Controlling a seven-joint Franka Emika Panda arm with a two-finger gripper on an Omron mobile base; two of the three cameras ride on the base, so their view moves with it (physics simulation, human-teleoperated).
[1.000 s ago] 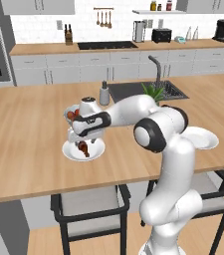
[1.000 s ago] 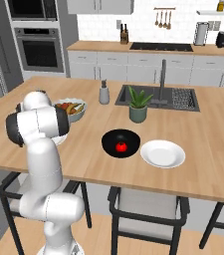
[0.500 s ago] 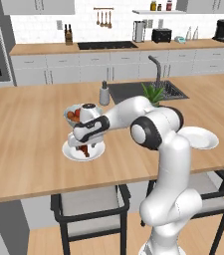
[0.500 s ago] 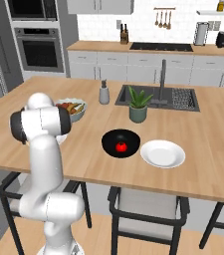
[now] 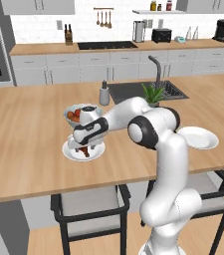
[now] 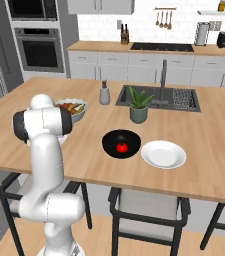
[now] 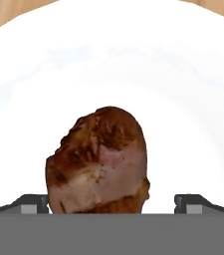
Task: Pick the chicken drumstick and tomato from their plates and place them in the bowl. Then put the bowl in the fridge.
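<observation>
White arm reaches out from lower right of the left base view, elbow bent, forearm running left and low over the wooden island counter [image 5: 29,149]. Wrist turned down; two-finger gripper [image 5: 85,148] sits directly above the near round white plate [image 5: 71,152].

Small reddish-brown cooked drumstick [image 7: 99,162] lies on that plate [image 7: 183,99], between the two dark finger tips [image 7: 190,203]. In the hand view the tips stand well apart, one each side of the meat, with a gap showing only on the right side; jaws wide, nothing gripped. From the left base view the drumstick [image 5: 84,150] is a dark patch under the hand, mostly covered by it.

Grey-blue bowl of mixed fruit [image 5: 76,112] just behind the plate, partly masked by the hand. In the right base view it [image 6: 74,106] is half hidden by the robot's shoulder and upper arm.

Glossy black round bowl [image 6: 113,140] near the counter's front edge, right of the arm, holding the small bright red tomato [image 6: 121,147]. Second white plate [image 6: 164,154] just beside the bowl on its right; it also shows past the arm in the left base view [image 5: 203,137].

Potted green plant [image 6: 139,102] behind the black bowl, beside the sink [image 6: 179,97]. Small grey dispenser bottle [image 6: 104,93] stands left of the sink. Black built-in oven [image 6: 36,47] on the back wall. A grey panel cut off at the left frame edge; cannot tell what it is.
</observation>
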